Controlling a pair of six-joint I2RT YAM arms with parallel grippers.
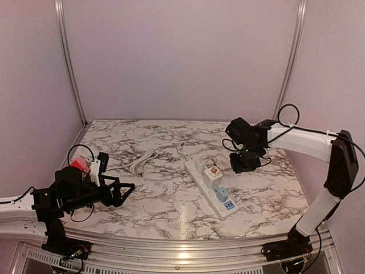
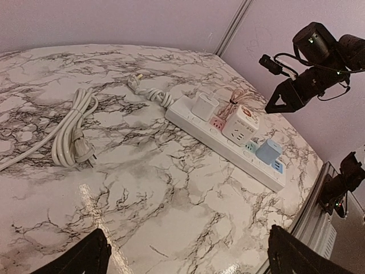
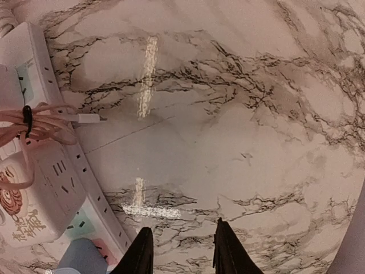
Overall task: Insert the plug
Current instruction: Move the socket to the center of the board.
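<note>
A white power strip lies diagonally right of the table's middle, with a white adapter, a white cube adapter wrapped in pink cord, and a blue adapter on it. Left of the strip lies a coiled white cable ending in a white plug. My left gripper hovers open and empty near the table's front left, short of the cable. My right gripper hangs just right of the strip's far end; its fingers stand a small gap apart over bare marble, holding nothing.
The strip's own short cord is knotted and runs toward the back. The strip's edge fills the left of the right wrist view. Metal frame posts and pale walls enclose the table. A rail edges the front.
</note>
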